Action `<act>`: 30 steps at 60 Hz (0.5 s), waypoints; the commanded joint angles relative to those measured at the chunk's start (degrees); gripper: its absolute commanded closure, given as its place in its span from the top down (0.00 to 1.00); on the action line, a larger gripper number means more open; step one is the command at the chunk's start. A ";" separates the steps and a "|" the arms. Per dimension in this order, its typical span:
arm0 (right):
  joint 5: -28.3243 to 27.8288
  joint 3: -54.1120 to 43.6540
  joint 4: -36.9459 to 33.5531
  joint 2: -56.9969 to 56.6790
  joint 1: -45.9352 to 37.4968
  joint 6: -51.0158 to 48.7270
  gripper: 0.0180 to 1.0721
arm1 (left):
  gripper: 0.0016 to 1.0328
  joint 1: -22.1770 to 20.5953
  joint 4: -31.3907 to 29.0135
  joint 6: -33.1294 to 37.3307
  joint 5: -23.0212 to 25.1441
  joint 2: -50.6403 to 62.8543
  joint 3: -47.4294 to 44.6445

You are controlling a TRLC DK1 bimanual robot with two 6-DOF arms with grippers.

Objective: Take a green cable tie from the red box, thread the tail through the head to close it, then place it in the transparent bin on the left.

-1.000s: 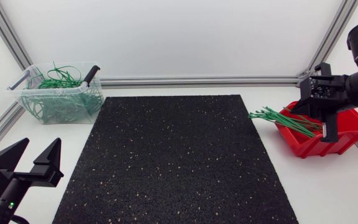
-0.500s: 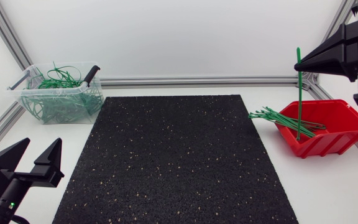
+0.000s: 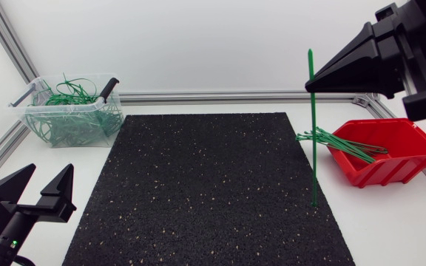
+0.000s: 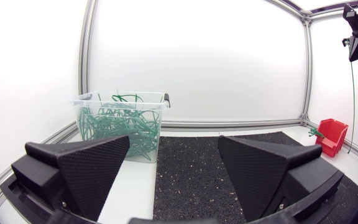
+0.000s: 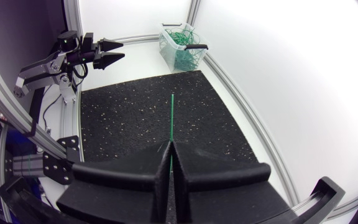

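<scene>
So far: one straight green plastic cable tie is out of the red plastic box and hangs upright by the speckled black mat (tail not yet threaded).
Left to do: closing the loop, then dropping it in the transparent bin.
Right pincer: pressed closed on the tie's upper part.
Left pincer: wide apart, holding nothing.

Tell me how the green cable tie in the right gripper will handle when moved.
Probably fairly stiff: the cable tie hangs straight below the right gripper, no droop. Likely very light, being so thin. Pinched near its top, its long free end may sway or flex.
</scene>
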 commanded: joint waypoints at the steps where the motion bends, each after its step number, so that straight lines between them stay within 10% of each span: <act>1: -0.02 1.17 -0.43 1.38 3.32 6.25 0.05 | 0.96 -0.62 -1.68 -0.58 0.19 0.38 -2.17; 30: -2.04 1.88 1.41 1.82 17.91 22.16 0.05 | 0.96 -0.71 -1.68 -0.58 0.19 0.65 -2.17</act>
